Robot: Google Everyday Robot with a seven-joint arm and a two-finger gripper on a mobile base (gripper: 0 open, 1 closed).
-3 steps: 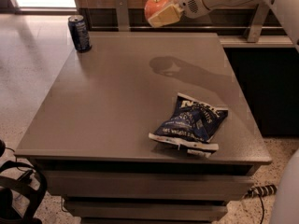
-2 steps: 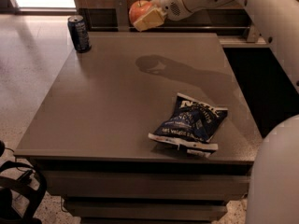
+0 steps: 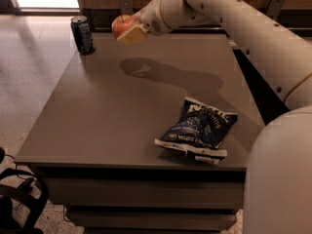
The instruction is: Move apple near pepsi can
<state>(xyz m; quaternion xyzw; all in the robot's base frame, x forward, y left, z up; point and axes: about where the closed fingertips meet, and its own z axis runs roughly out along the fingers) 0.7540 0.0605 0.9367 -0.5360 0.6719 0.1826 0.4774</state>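
Note:
The apple is round and red-orange, held in the air above the far part of the table. My gripper is shut on the apple, with a pale finger pressed against its near side. The white arm reaches in from the right. The pepsi can stands upright at the table's far left corner, to the left of the apple and lower. The apple's shadow falls on the tabletop below and to the right of it.
A dark blue chip bag with white lettering lies flat on the near right of the grey table. Grey metal brackets stand behind the table's far edge. A black object sits on the floor at lower left.
The arm has carried the apple to the left, from above the table's far right toward the can. The can and the chip bag have not moved.

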